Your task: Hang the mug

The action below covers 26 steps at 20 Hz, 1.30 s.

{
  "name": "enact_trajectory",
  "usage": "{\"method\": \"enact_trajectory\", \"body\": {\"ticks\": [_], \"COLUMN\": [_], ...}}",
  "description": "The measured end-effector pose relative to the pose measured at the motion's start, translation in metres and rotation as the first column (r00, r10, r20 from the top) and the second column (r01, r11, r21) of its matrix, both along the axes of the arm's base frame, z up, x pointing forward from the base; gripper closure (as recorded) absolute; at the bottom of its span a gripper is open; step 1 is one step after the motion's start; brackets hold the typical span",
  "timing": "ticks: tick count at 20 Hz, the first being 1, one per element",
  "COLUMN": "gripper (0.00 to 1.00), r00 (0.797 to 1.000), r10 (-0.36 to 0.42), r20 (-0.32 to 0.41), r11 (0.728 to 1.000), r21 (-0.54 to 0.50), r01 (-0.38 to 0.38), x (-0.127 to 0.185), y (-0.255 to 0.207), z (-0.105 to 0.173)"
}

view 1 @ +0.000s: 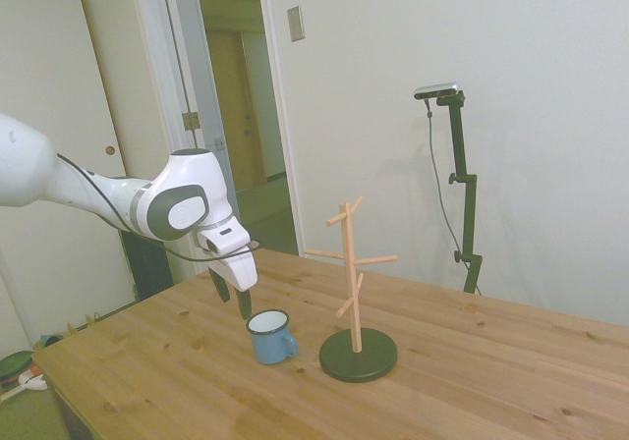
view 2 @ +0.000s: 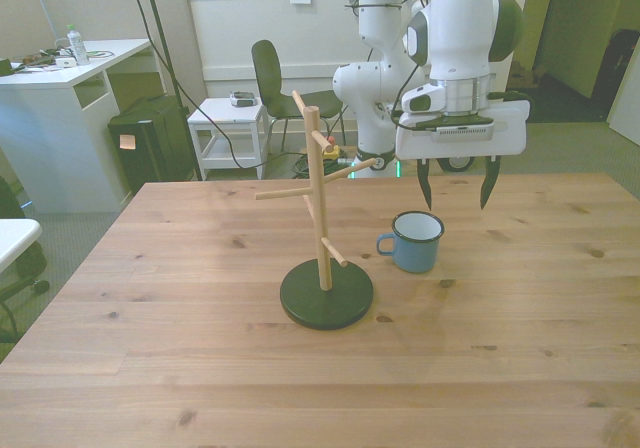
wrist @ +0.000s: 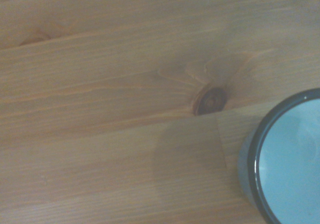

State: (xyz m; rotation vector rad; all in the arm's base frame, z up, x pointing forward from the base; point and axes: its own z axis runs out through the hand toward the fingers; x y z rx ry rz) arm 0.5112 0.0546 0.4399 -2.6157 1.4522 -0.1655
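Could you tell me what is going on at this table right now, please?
The white arm's gripper hangs open just above and behind the blue mug, holding nothing. The mug stands upright on the wooden table, its handle turned toward the wooden peg stand close beside it. Nothing hangs on the stand's pegs yet.
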Motion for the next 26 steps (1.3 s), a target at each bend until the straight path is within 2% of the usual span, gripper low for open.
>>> {"method": "enact_trajectory", "body": {"ticks": [4,14,15,26], "gripper": [0.0,0.0,1.0,1.0], "r00": [1.0,0.999,0.999,0.997], "r10": [-0.011,-0.017,-0.02,-0.039], "r20": [-0.011,-0.04,-0.041,-0.068], "r11": [1.0,1.0,1.0,0.999], "r21": [0.005,0.004,0.004,0.003], "r01": [0.011,0.017,0.02,0.039], "x": [0.015,0.029,0.03,0.031], "y": [-0.005,-0.01,-0.01,-0.019], "z": [-0.007,-0.024,-0.025,-0.044]}}
